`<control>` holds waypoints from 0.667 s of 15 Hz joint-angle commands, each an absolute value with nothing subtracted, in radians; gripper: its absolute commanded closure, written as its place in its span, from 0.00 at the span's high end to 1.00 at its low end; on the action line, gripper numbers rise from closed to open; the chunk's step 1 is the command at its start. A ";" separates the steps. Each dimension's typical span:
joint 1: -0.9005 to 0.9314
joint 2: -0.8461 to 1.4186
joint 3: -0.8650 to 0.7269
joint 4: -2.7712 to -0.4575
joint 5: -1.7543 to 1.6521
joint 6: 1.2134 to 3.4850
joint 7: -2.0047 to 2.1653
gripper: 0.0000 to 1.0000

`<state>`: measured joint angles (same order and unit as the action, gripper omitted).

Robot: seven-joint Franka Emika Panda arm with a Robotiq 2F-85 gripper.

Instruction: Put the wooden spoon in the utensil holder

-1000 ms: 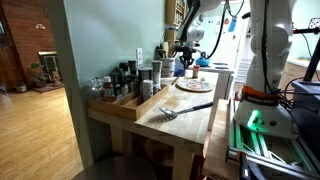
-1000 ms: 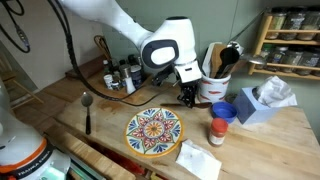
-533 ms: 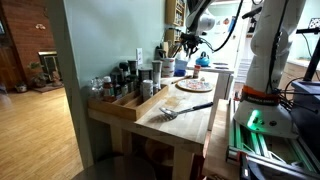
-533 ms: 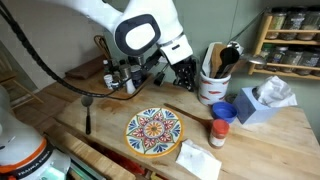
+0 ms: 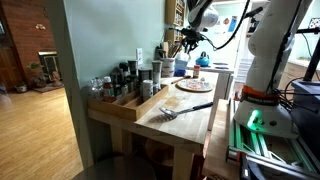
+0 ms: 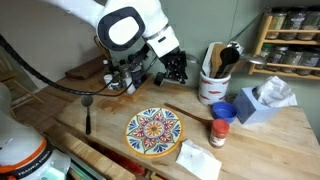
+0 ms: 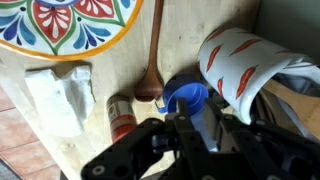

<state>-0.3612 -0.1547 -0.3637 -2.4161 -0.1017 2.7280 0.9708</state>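
Observation:
The wooden spoon lies flat on the wooden table, its bowl next to a blue cup. The utensil holder is a white crock with red marks and holds several dark utensils; it also shows in an exterior view. My gripper hangs above the table, its jaws a little apart with nothing between them. In both exterior views the gripper is raised above the table, beside the holder. I can make out the spoon in an exterior view.
A patterned plate, a red-capped bottle, a white napkin and a tissue box stand nearby. A metal spoon with a black handle lies at the table's end. A tray of bottles lines the wall.
My gripper has risen from low beside the holder, near table height, and swung away from the holder. The spoon stays on the table.

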 commanded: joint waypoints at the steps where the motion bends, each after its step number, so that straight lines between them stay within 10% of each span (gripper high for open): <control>1: -0.368 -0.111 -0.322 -2.420 -0.056 2.718 0.941 0.06; 3: -0.365 -0.048 -0.309 -2.392 -0.057 2.728 0.955 0.50; 10: -0.346 0.170 -0.329 -2.268 0.007 2.708 0.938 0.90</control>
